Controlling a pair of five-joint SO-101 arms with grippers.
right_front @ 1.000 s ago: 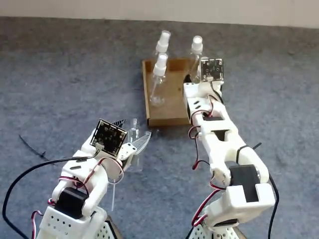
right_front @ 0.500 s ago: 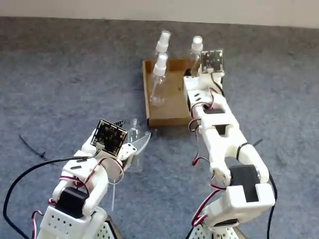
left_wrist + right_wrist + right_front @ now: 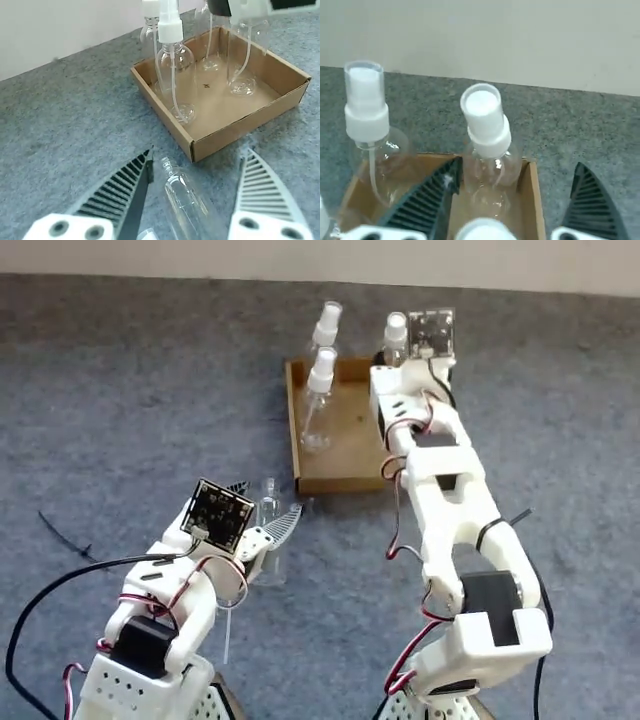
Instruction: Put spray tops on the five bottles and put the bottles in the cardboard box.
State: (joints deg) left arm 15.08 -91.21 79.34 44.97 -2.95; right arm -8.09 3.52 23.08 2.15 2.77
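An uncapped clear bottle (image 3: 186,199) lies on the grey carpet, neck toward the cardboard box (image 3: 235,131). My left gripper (image 3: 198,155) is open, one finger on each side of that bottle (image 3: 268,512), not touching it. In the box (image 3: 345,472) stand several clear bottles with white spray tops, one near its left wall (image 3: 318,400). My right gripper (image 3: 517,170) is open over the box's far side, its fingers either side of a capped bottle (image 3: 486,131) at the far edge (image 3: 395,335). Another capped bottle (image 3: 367,107) stands to that one's side.
The right arm (image 3: 440,490) stretches over the box's right side and hides part of its floor. A black cable tie (image 3: 62,530) lies on the carpet at the left. A pale wall runs behind the carpet's far edge.
The right arm has reached farther across the box toward its far edge, bringing its gripper up to the far capped bottle. The left arm and the uncapped bottle have not moved.
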